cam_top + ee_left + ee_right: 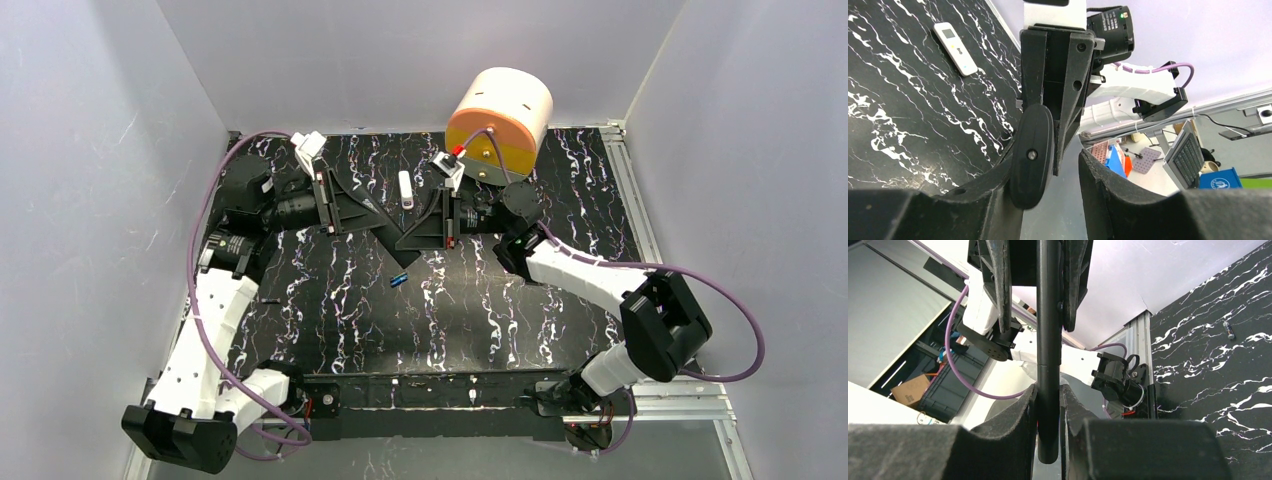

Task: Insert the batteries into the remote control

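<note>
The remote control (405, 188), white with a small display and buttons, lies face up on the black marbled table (330, 300) behind the grippers; the left wrist view shows the remote control (954, 48) too. A shiny blue battery (399, 279) lies on the table in front of them, and the right wrist view shows a tiny battery (1229, 330). My right gripper (1048, 395) is shut on a slim black remote (1049, 315), held edge-on above the table. My left gripper (1048, 162) is open around its other end (1032, 155), which rests against one finger and stands apart from the other.
A large white and orange cylinder (500, 122) lies on its side at the back of the table, just behind the right wrist. Both grippers (398, 232) meet tip to tip at mid-table. Grey walls close in the left, back and right sides.
</note>
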`<action>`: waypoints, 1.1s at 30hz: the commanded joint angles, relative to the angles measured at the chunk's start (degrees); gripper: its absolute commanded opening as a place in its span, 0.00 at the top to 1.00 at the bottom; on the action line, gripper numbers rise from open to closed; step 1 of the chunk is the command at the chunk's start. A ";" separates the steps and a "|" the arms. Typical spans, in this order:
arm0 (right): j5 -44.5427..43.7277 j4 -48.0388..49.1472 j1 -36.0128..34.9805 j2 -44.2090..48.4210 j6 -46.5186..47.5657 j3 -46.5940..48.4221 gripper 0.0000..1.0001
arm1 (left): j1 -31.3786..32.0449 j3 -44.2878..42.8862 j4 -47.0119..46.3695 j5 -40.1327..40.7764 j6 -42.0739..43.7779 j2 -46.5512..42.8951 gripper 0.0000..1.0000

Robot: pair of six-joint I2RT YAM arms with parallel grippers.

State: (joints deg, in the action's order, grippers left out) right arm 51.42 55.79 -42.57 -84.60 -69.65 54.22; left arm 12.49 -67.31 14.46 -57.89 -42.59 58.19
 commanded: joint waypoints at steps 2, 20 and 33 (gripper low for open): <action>2.46 -2.57 0.23 -1.03 2.79 3.32 0.95 | 0.17 0.83 -0.31 -4.94 0.94 1.31 0.62; -32.14 -2.45 -2.65 4.57 -1.40 -7.15 0.13 | 0.25 11.44 -18.59 11.71 -16.91 -2.20 1.00; -42.77 17.31 -5.09 -2.16 -16.72 -11.90 0.40 | 0.25 12.79 -18.55 16.72 -24.06 -4.12 1.00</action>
State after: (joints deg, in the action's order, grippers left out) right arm 12.40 63.09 -47.42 -84.36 -81.21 42.92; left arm 12.60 -54.78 -2.17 -41.23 -63.57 55.70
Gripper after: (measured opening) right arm 0.610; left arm 0.162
